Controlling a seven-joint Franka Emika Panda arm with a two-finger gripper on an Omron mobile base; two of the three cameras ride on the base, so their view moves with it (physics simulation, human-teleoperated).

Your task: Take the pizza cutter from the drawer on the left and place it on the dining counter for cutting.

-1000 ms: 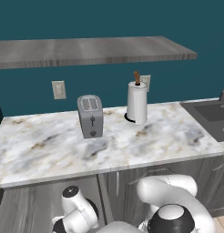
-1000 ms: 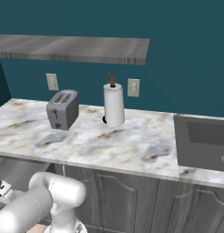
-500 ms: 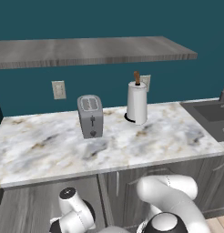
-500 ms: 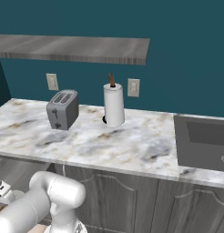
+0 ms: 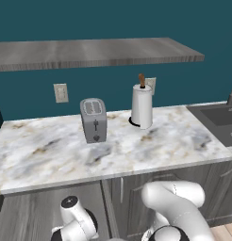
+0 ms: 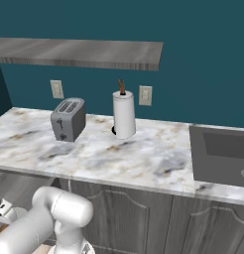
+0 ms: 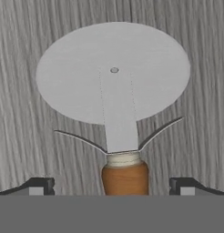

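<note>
Left base view, table: a white-grey marble table with brown veining (image 5: 52, 155) runs across, over dark grey wood-grain cabinet fronts (image 5: 37, 212).
Left base view, on the table: a grey two-slot toaster (image 5: 94, 120) stands near the middle; a white paper towel roll on a brown-tipped holder (image 5: 141, 104) stands well apart to its right, close to the teal wall.
Left base view, surroundings: a grey shelf (image 5: 89, 52) hangs above; a dark sink basin (image 5: 217, 123) is set in at the right end.
Left base view, arm: the white arm (image 5: 177, 207) folds down below the table edge, working low in front of the cabinets.
Right base view, layout: same toaster (image 6: 68, 119), towel roll (image 6: 124, 114) and sink (image 6: 218, 154); the arm's white elbow (image 6: 59, 213) bends low at lower left.
Hand view, task thing: the pizza cutter with round flat grey steel wheel and short brown wooden handle (image 7: 118, 104) lies flat on the grey wood-grain drawer floor (image 7: 18, 113), wheel away from the camera, handle pointing back at it.
Hand view, end effector: the end effector (image 7: 113, 186) is spread wide, one dark tip on each side of the handle, gripping nothing.
Handling: probably light and rigid; the thin wheel is smooth and sharp-edged, a poor hold.
Where to hold: the wooden handle, across its width, just behind the curved metal guard.
Room: bare drawer floor lies on both sides of the handle; drawer walls are out of frame, so lift clearance cannot be judged.
</note>
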